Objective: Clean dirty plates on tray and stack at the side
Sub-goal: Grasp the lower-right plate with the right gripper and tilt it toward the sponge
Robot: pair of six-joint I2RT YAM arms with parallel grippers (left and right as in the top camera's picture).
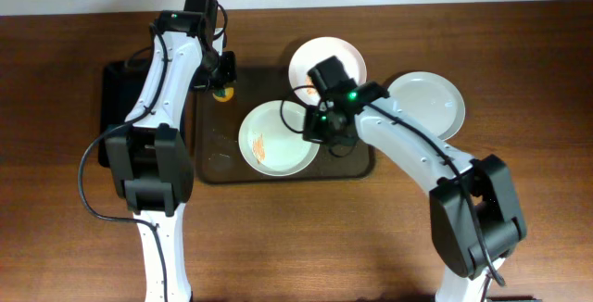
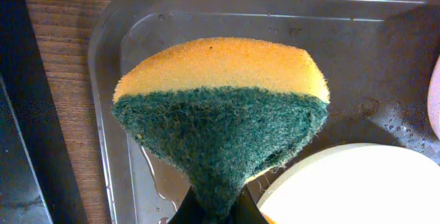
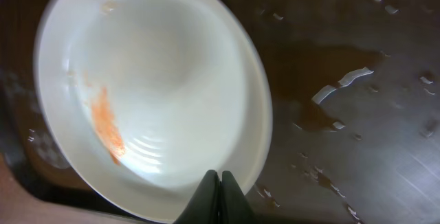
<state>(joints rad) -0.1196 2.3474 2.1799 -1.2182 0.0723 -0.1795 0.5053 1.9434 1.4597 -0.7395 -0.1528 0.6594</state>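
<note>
A white plate with an orange smear (image 1: 275, 138) lies at the front middle of the dark brown tray (image 1: 213, 149). It fills about the left half of the right wrist view (image 3: 158, 80). My right gripper (image 1: 318, 128) is shut, its tips (image 3: 220, 177) at that plate's right rim. A second plate (image 1: 326, 63) sits at the tray's back right. A third plate (image 1: 426, 103) lies on the table to the right of the tray. My left gripper (image 1: 220, 78) is shut on a yellow-and-green sponge (image 2: 220, 114) above the tray's back left corner (image 2: 206, 11), beside the smeared plate (image 2: 357, 183).
A smaller black tray (image 1: 116, 89) lies left of the brown tray, and its edge shows in the left wrist view (image 2: 20, 148). Water drops and streaks lie on the brown tray's surface (image 3: 344, 93). The wooden table (image 1: 519, 52) surrounds both trays.
</note>
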